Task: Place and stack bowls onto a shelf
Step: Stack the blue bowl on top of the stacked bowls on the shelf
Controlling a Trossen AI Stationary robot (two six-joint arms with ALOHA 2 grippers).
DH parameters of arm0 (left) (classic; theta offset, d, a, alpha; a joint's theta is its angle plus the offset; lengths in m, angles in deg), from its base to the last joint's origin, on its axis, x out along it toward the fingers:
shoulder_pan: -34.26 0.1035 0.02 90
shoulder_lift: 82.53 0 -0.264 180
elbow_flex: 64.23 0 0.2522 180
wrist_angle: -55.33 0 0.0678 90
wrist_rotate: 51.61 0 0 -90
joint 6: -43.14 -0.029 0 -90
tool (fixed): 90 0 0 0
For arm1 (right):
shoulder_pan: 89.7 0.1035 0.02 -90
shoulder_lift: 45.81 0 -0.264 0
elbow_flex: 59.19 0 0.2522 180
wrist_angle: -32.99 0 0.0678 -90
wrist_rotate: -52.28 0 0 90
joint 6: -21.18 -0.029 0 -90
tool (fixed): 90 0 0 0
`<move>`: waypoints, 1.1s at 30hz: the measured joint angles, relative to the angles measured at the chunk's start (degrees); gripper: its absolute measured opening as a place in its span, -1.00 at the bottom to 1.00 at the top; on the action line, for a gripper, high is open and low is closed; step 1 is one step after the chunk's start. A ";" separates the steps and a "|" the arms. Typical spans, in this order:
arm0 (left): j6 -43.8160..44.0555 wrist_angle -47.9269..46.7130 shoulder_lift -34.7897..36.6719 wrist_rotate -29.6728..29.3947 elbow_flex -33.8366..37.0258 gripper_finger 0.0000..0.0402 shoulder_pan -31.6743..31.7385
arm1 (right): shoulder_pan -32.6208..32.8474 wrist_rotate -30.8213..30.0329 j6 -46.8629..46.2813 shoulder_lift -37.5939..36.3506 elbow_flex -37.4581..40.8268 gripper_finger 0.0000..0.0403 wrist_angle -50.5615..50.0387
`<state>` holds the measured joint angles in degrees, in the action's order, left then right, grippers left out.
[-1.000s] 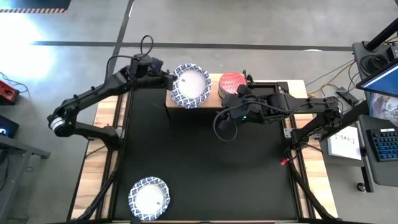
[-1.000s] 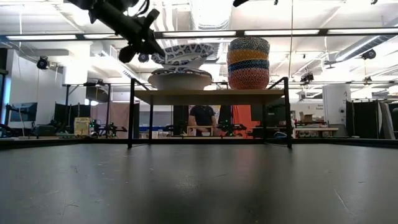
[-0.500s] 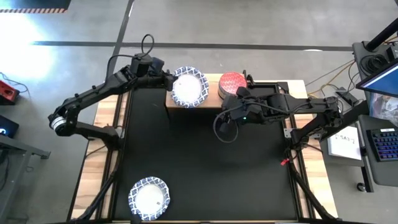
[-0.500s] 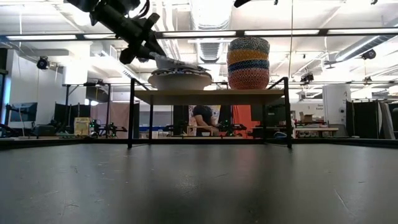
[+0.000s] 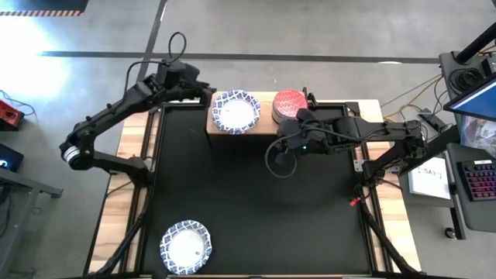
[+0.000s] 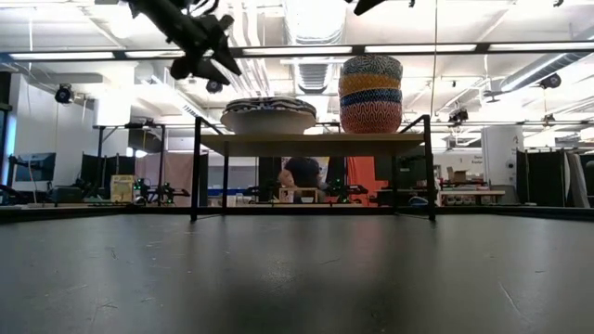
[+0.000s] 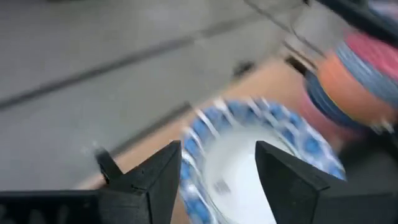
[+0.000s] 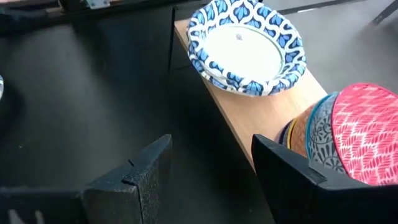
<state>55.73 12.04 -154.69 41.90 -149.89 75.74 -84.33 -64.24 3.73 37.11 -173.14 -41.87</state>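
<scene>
So the left tool [image 5: 203, 93] sits at the upper left of the high view, just off the rim of the white-and-blue bowl stack [image 5: 235, 111], fingers spread with nothing between them. That stack rests on the left half of the shelf [image 5: 263, 124], and the small coloured stack with the red bowl [image 5: 289, 102] on top fills the right half. The right tool [image 5: 280, 159] hangs wide open and empty over the black mat, just in front of the shelf.

If it were me: lift the left tool straight up and away so a finger doesn't catch the rim and drag the top bowl off-centre. In the low view the wide stack [image 6: 268, 113] looks level, so don't nudge it.

One more patterned bowl [image 5: 185, 246] waits at the lower left of the tabletop; I'd grab it by the rim.

No brand or readable writing anywhere I can make out.
</scene>
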 joint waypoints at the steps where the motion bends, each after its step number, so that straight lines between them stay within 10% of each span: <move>1: -0.19 -2.76 0.07 1.84 -0.80 -0.06 -0.50 | 0.00 0.00 -0.02 0.00 0.00 0.04 -0.60; 10: 4.24 -15.15 5.37 3.54 2.09 -0.06 -15.13 | 0.00 0.00 -0.80 0.00 0.00 0.04 -3.55; 23: 39.04 -28.68 13.96 -20.54 12.35 -0.06 -54.82 | 0.00 3.04 -1.66 0.00 0.05 0.04 -5.44; 33: 61.24 -33.58 10.81 -11.66 17.90 -0.06 -78.10 | 0.00 3.02 -2.21 0.00 0.07 0.04 -6.15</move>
<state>116.97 -21.54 -143.88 30.24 -131.99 -2.37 -84.33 -61.22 1.52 37.11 -173.07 -48.01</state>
